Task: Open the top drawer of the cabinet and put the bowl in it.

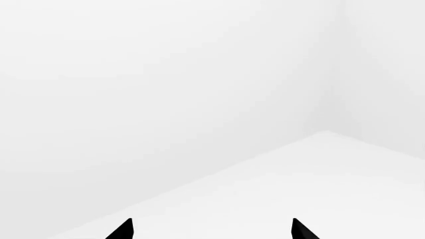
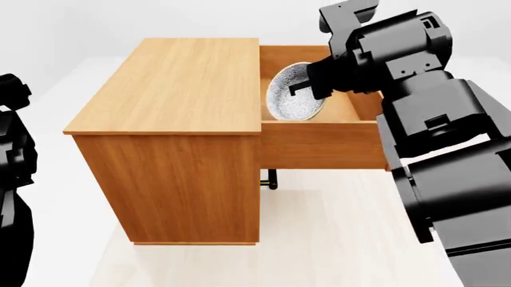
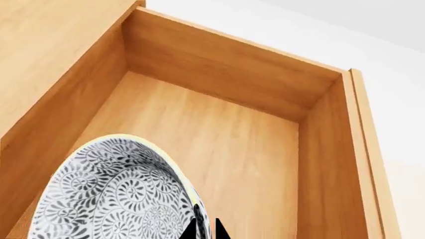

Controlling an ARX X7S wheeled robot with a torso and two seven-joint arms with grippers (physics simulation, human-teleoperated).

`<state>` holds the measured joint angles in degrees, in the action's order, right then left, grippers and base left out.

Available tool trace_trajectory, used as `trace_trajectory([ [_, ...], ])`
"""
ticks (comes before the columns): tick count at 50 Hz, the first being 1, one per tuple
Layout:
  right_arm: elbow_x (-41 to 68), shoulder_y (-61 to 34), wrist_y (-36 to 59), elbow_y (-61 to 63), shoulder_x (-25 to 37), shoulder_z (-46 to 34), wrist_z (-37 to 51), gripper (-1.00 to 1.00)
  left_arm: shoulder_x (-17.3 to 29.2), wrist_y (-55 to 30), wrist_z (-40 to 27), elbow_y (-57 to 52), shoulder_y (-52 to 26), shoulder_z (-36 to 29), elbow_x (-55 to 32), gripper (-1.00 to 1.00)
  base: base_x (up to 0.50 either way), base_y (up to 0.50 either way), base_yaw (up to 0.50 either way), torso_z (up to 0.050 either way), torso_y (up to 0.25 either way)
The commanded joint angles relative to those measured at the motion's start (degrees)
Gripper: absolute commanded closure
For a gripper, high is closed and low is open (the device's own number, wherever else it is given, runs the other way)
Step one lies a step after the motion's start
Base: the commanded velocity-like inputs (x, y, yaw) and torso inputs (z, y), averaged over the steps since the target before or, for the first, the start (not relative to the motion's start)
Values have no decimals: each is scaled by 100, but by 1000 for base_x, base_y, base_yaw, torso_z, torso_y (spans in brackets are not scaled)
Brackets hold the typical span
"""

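While my left gripper looks out from its wrist camera, all it meets is a bare white floor running to white walls. Only two black fingertips show, well apart with nothing between them — that claw is released and empty.

From the head camera, the cabinet fills the middle of the view, its plain side panel toward me. The top drawer stands pulled out to the right, open at the top. My right gripper reaches down into it, and its bulky black arm hides the drawer's right end. The bowl sits inside the drawer box, tipped up on edge, its patterned hollow facing the cabinet side and its rim plane close to upright. Below the drawer a small dark piece peeks out; I cannot tell what it is. My left arm is a dark shape cut off at the view's left edge.

From the right wrist camera, the drawer's wooden floor and walls surround the bowl, which is cut off by the frame. My right fingertips are clenched on its rim — one on each face, almost meeting. Whether the bowl touches the drawer floor is hidden.
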<state>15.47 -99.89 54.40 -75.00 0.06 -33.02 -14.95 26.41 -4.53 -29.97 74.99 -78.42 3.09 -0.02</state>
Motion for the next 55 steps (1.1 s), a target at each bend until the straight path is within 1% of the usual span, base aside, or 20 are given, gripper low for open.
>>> trace_trajectory([
  [1, -376, 54, 29, 1, -4, 335, 71, 100, 1, 9, 19, 0, -1, 12, 0, -100, 0, 0, 0, 0, 0],
  [17, -1277, 226, 32, 1, 5, 1366, 13, 100, 0, 32, 31, 0, -1, 23, 0, -100, 0, 0, 0, 1, 0],
  [18, -1302, 221, 40, 1, 6, 1410, -6, -100, 1, 29, 35, 0, -3, 22, 1, -100, 0, 0, 0, 0, 0],
  [26, -1449, 118, -14, 1, 32, 1623, -23, -100, 2, 38, 39, 0, 2, 27, -1, -100, 0, 0, 0, 0, 0],
  [30, -1511, 34, -352, 1, 64, 1691, 137, -100, 2, 44, 40, 0, 5, 35, -2, -100, 0, 0, 0, 0, 0],
  [33, -1552, -51, -820, 1, 94, 1679, 365, -100, 2, 44, 42, 0, 7, 37, 1, -100, 0, 0, 0, 0, 0],
  [38, -1609, -386, -2132, 1, 169, 1582, 1053, -100, 2, 53, 32, 0, 7, 40, 1, -100, 0, 0, 0, 0, 0],
  [42, -1655, -683, -2776, 1, 215, 1340, 1187, -100, 1, 49, 32, 0, 8, 44, 1, -100, 0, 0, 0, 0, 0],
  [45, -1655, -922, -2915, 1, 259, 1187, 1204, -100, 2, 35, 38, 0, 4, 39, 4, -100, 0, 0, 0, 0, 0],
  [55, -1586, -1681, -2719, 2, 478, 1043, 897, -100, 7, 15, 30, 0, -15, 35, 2, -100, 0, 0, 0, 0, 0],
])
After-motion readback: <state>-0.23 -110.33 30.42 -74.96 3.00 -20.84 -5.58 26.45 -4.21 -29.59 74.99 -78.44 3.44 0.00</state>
